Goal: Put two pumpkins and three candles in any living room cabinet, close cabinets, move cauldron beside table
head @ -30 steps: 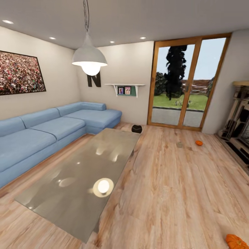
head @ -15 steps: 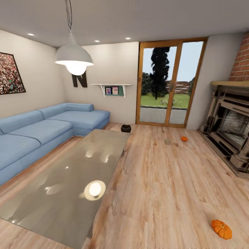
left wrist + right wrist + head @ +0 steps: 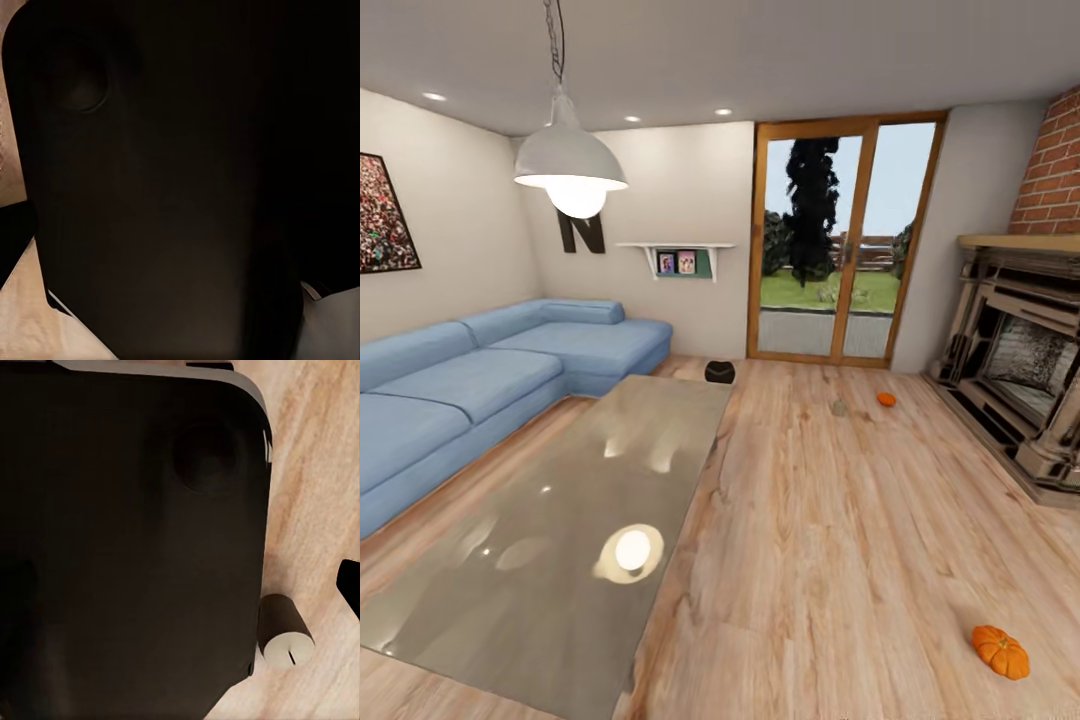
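I cannot tell my fingers' state; rolling off, I could clip the candle (image 3: 285,630) on the floor (image 3: 315,472) beside my base

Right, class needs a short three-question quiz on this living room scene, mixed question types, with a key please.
1. How many pumpkins lie on the wood floor in the head view?
2. True or false: the cauldron sits on top of the coffee table.
3. What lies nearest the far pumpkin? A) a small grey candle B) the sofa C) the pendant lamp

Key: 1. Two: the far one and the near pumpkin. 2. False; it stands on the floor beyond the table's far end. 3. A.
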You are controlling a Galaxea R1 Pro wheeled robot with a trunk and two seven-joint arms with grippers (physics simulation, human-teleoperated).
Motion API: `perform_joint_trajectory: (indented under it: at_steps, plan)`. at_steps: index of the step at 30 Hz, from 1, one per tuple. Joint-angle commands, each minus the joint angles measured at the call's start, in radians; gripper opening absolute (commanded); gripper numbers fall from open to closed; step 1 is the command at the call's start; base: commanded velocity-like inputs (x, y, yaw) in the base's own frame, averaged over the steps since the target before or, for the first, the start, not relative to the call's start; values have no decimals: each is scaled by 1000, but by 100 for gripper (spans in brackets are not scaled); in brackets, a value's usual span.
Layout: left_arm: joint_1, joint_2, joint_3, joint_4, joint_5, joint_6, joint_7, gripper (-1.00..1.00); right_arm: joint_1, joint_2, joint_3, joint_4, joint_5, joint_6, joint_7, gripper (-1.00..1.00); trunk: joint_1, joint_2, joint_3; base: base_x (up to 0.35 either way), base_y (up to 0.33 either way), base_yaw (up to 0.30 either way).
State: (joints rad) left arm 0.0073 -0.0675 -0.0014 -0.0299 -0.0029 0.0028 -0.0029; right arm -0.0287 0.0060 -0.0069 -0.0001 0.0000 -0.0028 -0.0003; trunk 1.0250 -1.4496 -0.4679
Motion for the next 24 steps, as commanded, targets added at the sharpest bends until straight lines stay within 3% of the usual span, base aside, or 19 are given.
perform_joint_trajectory:
  at_steps: [1,24]
  plan:
    - [1,0,0,-2,0,0,0,100,0,0,-1,0,0,0,0,100,0,0,0,0,4,-220]
    - [0,-1,1,1,0,2,0,100,-1,0,-1,0,-1,0,-1,100,0,0,13,0,0,-217]
